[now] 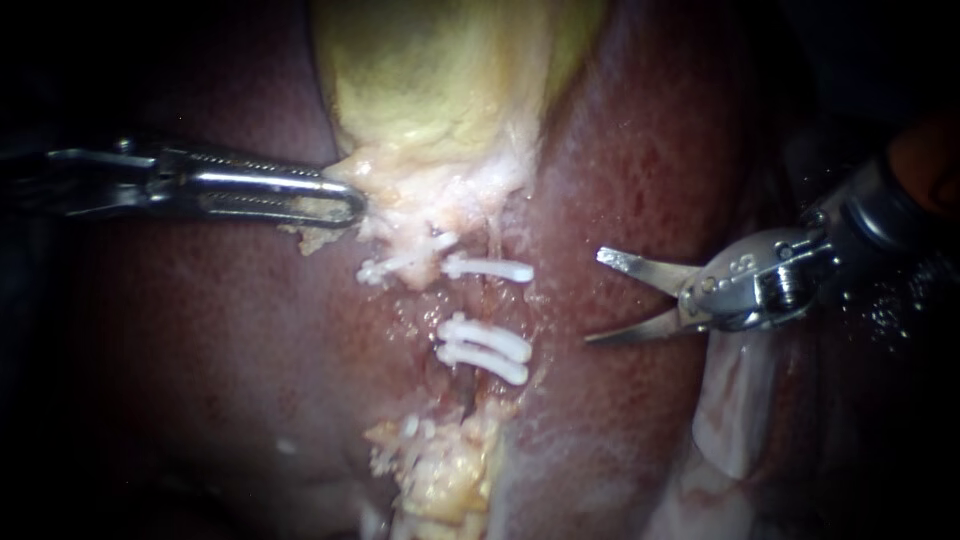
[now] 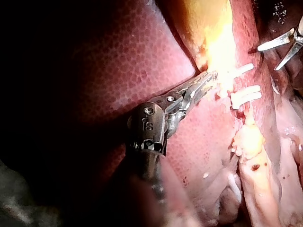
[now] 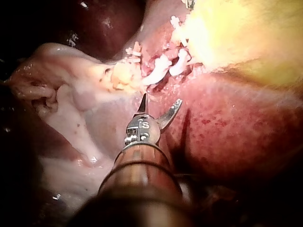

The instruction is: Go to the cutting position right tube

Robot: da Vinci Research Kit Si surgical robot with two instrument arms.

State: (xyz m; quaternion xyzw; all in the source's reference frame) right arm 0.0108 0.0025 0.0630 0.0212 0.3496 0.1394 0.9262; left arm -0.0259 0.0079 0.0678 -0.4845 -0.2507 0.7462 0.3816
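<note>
Your right instrument (image 1: 594,298) holds its hand wide, the clipped right tube (image 1: 472,302) just ahead, untouched; your left instrument (image 1: 350,205) clamps its hand on the gallbladder (image 1: 430,90).

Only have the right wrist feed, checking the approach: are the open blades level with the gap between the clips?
Observer: In the endoscope view, yes. The right instrument is level with the gap between the single right-hand clip and the clip pair, but it is off to their side and touches neither.
Operator: Can't make out the left instrument here. Status?
Observer: The left instrument has its end effector shut on the gallbladder at its lower edge, above the clips.
</note>
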